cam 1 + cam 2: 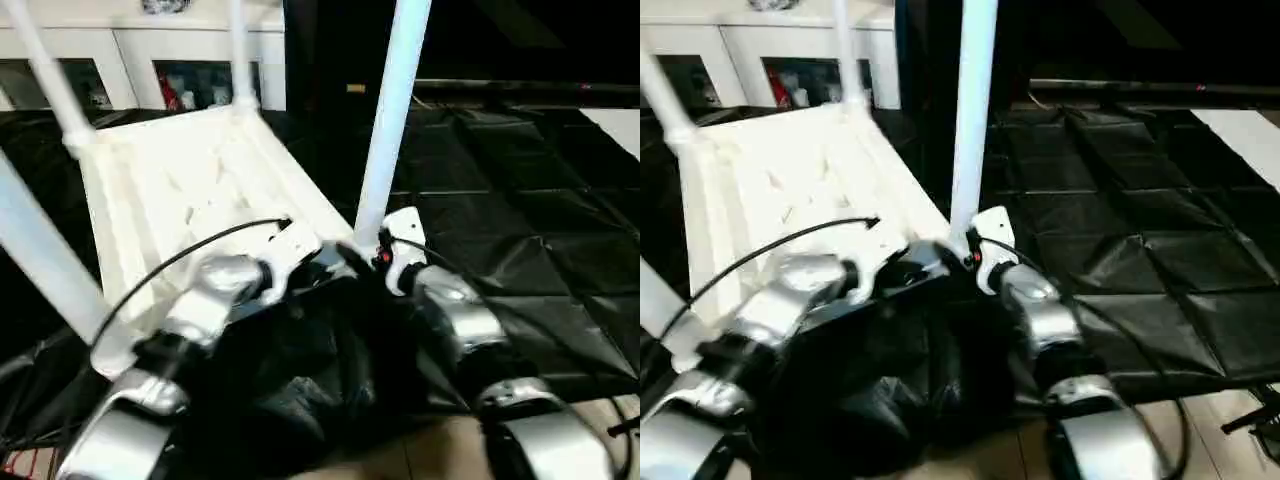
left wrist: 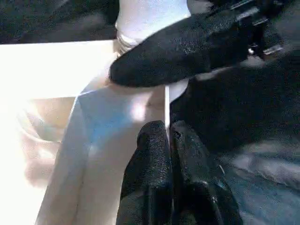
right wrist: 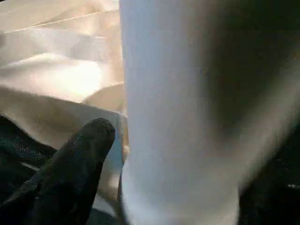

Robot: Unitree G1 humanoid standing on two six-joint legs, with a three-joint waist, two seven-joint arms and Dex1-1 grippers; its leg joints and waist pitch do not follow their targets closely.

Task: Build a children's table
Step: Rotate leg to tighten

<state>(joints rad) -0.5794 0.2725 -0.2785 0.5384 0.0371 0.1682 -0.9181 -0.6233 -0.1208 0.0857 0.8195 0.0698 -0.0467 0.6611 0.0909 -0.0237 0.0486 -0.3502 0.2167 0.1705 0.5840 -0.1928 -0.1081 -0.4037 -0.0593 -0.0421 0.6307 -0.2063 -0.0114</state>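
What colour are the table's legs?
White; the leg nearest the robot shows best in the left eye view.

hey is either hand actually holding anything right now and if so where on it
The right hand stands around the base of the near table leg, by its corner socket; whether it clamps cannot be told. The left hand is shut on the tabletop edge.

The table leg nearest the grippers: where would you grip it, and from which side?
Grip the leg low on its round shaft, just above the corner socket of the upturned table top. Come from the robot's own side, level, one finger on each side of the tube. It stands nearly upright, and the right gripper already sits at its base.
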